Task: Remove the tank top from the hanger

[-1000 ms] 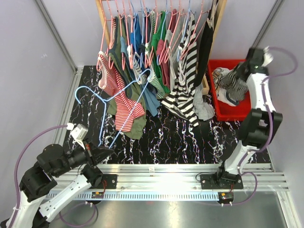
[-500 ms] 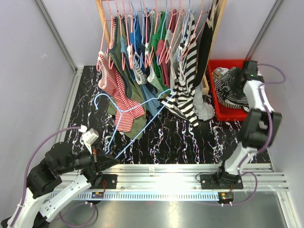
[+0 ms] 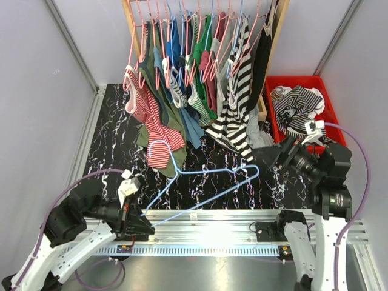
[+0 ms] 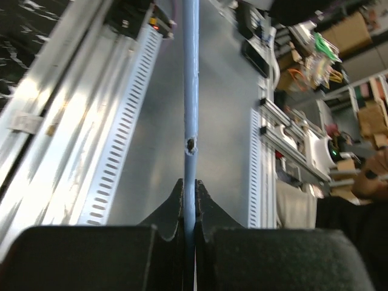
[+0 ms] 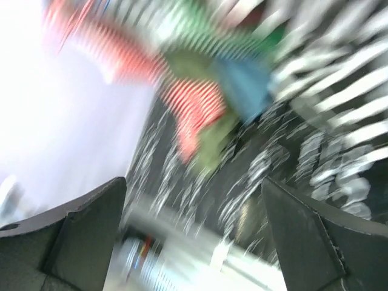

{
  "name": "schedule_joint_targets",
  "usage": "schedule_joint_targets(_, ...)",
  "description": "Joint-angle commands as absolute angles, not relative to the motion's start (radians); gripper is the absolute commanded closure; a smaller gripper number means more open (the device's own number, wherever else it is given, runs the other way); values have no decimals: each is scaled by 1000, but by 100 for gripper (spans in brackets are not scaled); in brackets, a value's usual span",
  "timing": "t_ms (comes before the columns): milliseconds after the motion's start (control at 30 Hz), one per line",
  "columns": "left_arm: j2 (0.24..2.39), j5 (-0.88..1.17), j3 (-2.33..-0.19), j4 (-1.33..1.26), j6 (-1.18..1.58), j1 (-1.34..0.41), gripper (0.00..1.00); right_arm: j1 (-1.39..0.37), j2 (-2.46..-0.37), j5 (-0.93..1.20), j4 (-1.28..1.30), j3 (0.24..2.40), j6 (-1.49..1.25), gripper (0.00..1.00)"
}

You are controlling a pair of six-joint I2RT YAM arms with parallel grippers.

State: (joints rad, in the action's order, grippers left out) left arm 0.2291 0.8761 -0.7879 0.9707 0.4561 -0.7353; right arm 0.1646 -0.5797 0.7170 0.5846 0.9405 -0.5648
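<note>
Clenched left fingers (image 4: 173, 212) pinch the blue hanger (image 4: 190, 91); right fingers (image 5: 91, 230) are spread wide, grasping nothing.
The bare hanger stretches from the near rail out over the black marbled desk (image 3: 109, 133), its hook toward the clothes rack (image 3: 200, 73). The striped tank top (image 3: 300, 106) sits crumpled in the red bin (image 3: 291, 79) at the far right, well apart from the hanger. The right fingers hover over the desk just in front of that bin; their wrist view is blurred.
</note>
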Motion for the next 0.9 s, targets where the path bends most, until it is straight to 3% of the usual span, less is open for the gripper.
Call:
schedule_joint_targets(0, 200, 1103, -782, 922, 468, -739, 100, 69, -534, 1054, 618, 985, -528, 0)
schedule_joint_targets(133, 149, 1158, -703, 940, 506, -739, 100, -24, -532, 1217, 520, 1031, -584, 0)
schedule_joint_targets(433, 83, 1111, -683, 1086, 524, -770, 100, -218, -600, 1266, 567, 1089, -566, 0)
schedule_joint_targets(867, 149, 1060, -736, 1046, 519, -818, 100, -623, -778, 948, 1012, 1226, -247, 1)
